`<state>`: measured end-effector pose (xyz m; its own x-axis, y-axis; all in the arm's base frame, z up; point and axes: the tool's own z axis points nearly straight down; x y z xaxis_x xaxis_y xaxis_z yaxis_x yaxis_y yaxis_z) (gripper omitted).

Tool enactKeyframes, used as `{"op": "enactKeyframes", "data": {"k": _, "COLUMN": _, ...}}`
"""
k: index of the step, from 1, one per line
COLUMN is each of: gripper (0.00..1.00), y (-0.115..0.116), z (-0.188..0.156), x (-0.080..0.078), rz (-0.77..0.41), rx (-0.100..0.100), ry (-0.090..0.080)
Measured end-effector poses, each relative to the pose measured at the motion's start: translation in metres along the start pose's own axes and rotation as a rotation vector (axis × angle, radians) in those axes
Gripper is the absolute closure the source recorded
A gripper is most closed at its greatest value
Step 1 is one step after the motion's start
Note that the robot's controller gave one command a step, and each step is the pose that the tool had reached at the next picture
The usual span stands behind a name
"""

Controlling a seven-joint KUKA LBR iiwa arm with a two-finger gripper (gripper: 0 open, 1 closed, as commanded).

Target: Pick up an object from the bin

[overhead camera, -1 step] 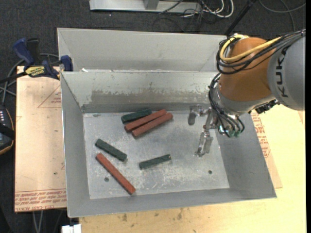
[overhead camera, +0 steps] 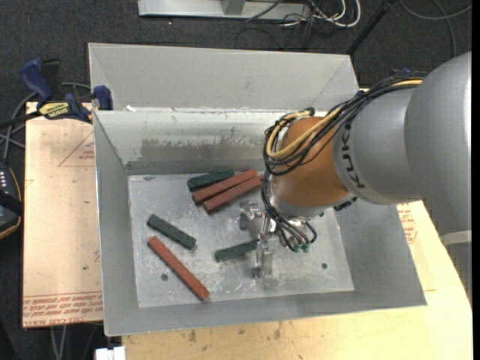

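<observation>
Grey metal bin with six loose bars on its scuffed floor. The gripper stands low near the floor's middle, somewhat toward the front edge, at the right end of a short dark green bar. We cannot tell whether it is parted or closed, nor whether it has hold of that end.

We judge this bar the thing to be picked. It is a flat rectangular stick with a matte face, probably wood or plastic. It is likely light and stiff, not fragile, and not very slippery. We would grasp it across its narrow width. A hold near the midpoint should keep it level, whereas a hold at the end may let it swing or twist on lifting.

A second green bar lies toward the left wall, apart from the first. A long red-brown bar lies slantwise near the front-left corner. Toward the back wall, a third green bar and a pair of red-brown bars lie side by side, touching. All share the same slim, square-edged shape.
</observation>
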<state>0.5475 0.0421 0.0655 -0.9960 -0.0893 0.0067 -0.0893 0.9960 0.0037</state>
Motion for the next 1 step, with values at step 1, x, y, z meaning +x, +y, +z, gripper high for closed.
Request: {"op": "enactKeyframes", "data": {"k": 1, "gripper": 0.0, "y": 0.0464, "z": -0.0356, "x": 0.0086, "rz": 0.054, "rx": 0.0, "ry": -0.01}}
